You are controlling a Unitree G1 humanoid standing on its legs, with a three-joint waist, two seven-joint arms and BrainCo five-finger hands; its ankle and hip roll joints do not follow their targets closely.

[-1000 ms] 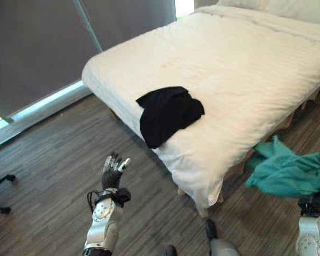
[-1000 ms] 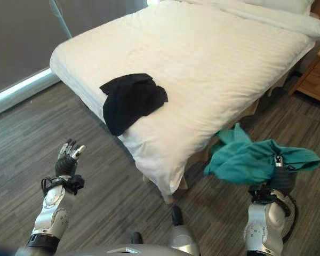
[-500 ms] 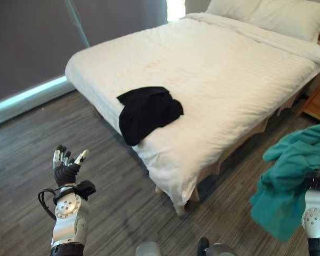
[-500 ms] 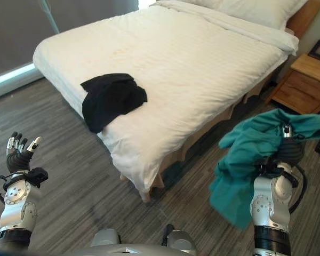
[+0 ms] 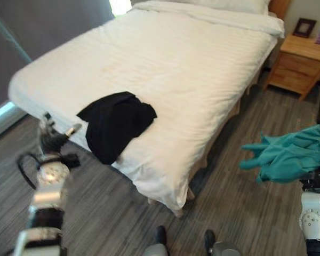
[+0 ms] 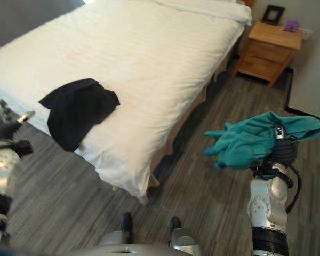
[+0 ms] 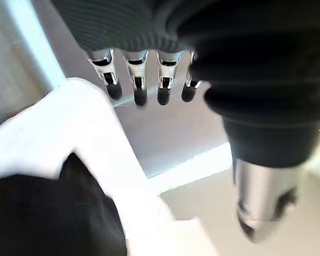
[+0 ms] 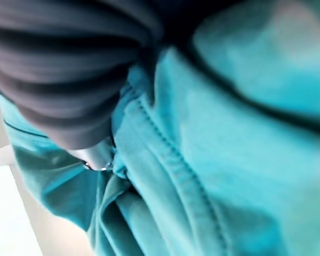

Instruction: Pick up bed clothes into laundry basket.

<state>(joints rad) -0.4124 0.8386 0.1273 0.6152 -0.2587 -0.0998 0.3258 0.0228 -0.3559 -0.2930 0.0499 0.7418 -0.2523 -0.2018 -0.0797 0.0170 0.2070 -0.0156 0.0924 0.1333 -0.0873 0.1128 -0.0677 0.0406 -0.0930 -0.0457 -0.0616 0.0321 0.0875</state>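
The right hand [image 6: 280, 152] still grips the teal garment [image 6: 256, 140], now carried right, away from the bed [image 5: 192, 69]. The left hand [image 5: 52, 140] hovers open beside the black garment [image 5: 114, 122], which waits on the bed's near edge.

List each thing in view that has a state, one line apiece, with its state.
teal garment: bunched, held up off the floor, draped over the right hand.
right hand: raised, fingers hidden in the teal cloth.
black garment: crumpled on the bed's near corner, hanging over the edge, untouched.
left hand: open, raised beside the bed, holding nothing.
bed: made.
nightstand: drawers closed.
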